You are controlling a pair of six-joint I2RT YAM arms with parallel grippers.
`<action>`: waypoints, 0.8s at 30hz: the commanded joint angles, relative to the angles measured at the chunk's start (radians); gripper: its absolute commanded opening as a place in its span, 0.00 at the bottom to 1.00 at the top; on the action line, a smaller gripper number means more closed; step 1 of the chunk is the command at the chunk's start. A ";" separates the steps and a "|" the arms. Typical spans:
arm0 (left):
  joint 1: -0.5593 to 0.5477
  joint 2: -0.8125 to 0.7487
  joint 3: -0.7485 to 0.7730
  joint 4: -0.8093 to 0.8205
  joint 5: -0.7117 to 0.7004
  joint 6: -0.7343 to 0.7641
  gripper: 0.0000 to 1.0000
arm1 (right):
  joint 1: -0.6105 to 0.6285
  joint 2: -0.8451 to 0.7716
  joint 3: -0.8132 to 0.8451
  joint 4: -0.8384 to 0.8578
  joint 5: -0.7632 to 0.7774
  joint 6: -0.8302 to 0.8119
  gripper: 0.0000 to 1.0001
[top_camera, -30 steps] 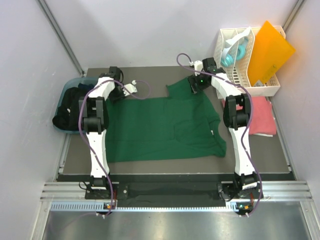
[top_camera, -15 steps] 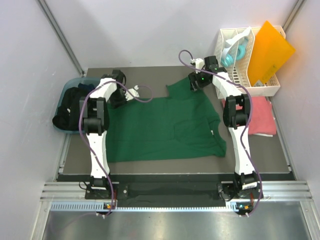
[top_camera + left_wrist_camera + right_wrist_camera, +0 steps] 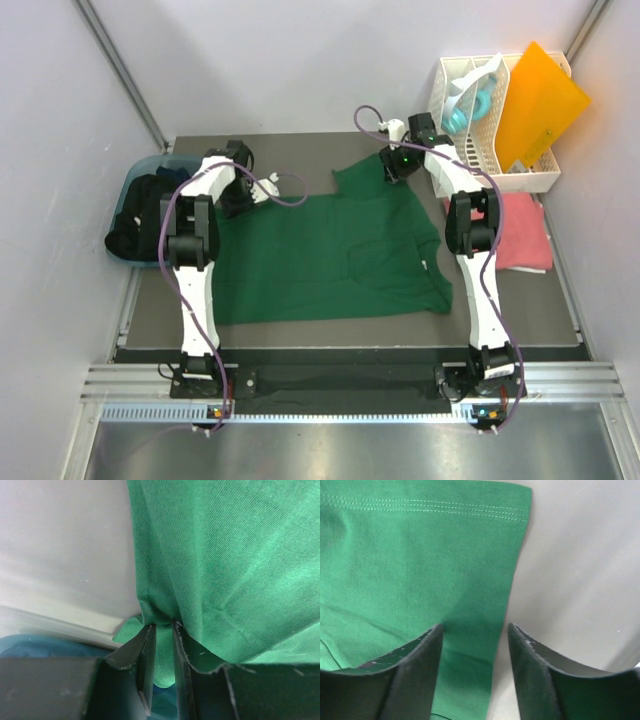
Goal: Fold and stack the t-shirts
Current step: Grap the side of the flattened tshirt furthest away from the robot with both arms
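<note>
1. Left gripper [image 3: 162, 630] is pinching a bunched fold of the dark green t-shirt [image 3: 330, 255] at the shirt's far left corner. Its two fingers are pressing almost together on the cloth, which is lying in loose folds on the worktop in the left wrist view.
2. Over the shirt's far right sleeve, the right gripper [image 3: 475, 626] is hanging with its fingers spread wide and nothing between them. One finger is sitting over the green cloth and the other over bare grey surface. Whether the tips are touching the cloth I cannot tell.
3. Carrying everything is the grey worktop [image 3: 300, 150], which is showing bare along its far and near edges.
4. Spreading across the middle of the worktop, the dark green t-shirt is lying mostly flat between the two arms. Its far right sleeve is reaching toward the far edge, and a small fold is showing at its right side.
5. At the left edge, a heap of dark t-shirts [image 3: 140, 215] is lying crumpled in a bluish tub [image 3: 160, 163], just beside the green shirt.
6. In the far right corner, a white slotted rack [image 3: 530, 180] is standing with an orange sheet [image 3: 540, 95] leaning in it.
7. Just near of the rack, the coral pink t-shirt [image 3: 525, 235] is lying folded, to the right of the right arm.
</note>
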 commanded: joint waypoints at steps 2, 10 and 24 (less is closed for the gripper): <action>-0.006 -0.011 -0.026 -0.069 0.041 0.003 0.25 | 0.007 0.009 -0.002 -0.057 -0.032 -0.040 0.46; -0.006 -0.013 -0.045 -0.031 0.035 -0.001 0.00 | 0.019 -0.012 -0.017 -0.046 -0.009 -0.080 0.00; -0.007 -0.146 -0.301 0.562 -0.122 -0.073 0.00 | 0.017 -0.097 -0.096 0.026 0.057 -0.134 0.00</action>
